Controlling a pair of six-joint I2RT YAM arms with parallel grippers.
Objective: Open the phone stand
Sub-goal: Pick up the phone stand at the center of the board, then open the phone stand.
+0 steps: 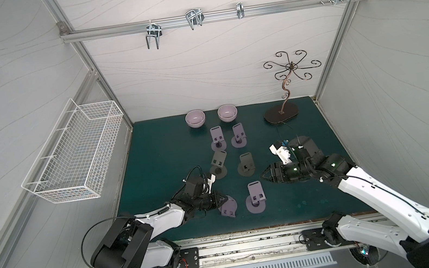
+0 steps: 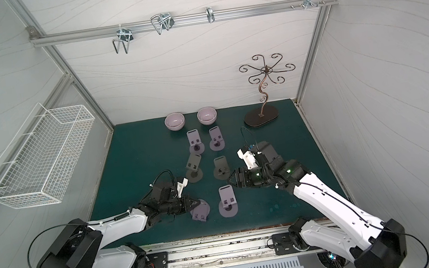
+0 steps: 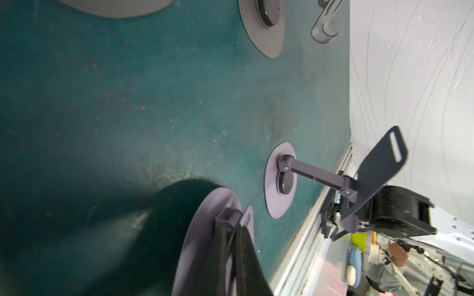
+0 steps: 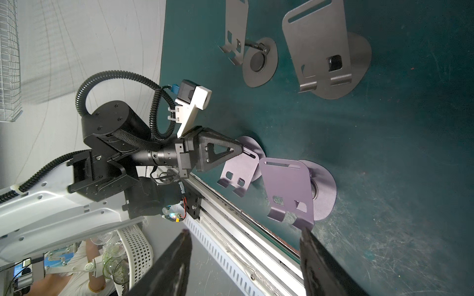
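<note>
Right wrist view: left gripper (image 4: pixel 241 151) clamped narrow on the top edge of the phone stand (image 4: pixel 238 170), plate part-raised off its round foot; stand sits at the front of the green mat (image 4: pixel 359 128), close to the metal rail (image 4: pixel 256 230), just beside an opened stand (image 4: pixel 287 184); right gripper (image 1: pixel 264 176) hangs wide, holding nothing, apart from both. Risks as I see them: the pinch is on a thin metal lip, so a pull could slip off; nothing pins the foot, so a stiff hinge would likely lift or drag the whole stand rather than unfold it; in the left wrist view the foot looks tipped, cannot be sure; a sideways swing could knock the opened stand; a drag toward the rail could push it off the mat.
</note>
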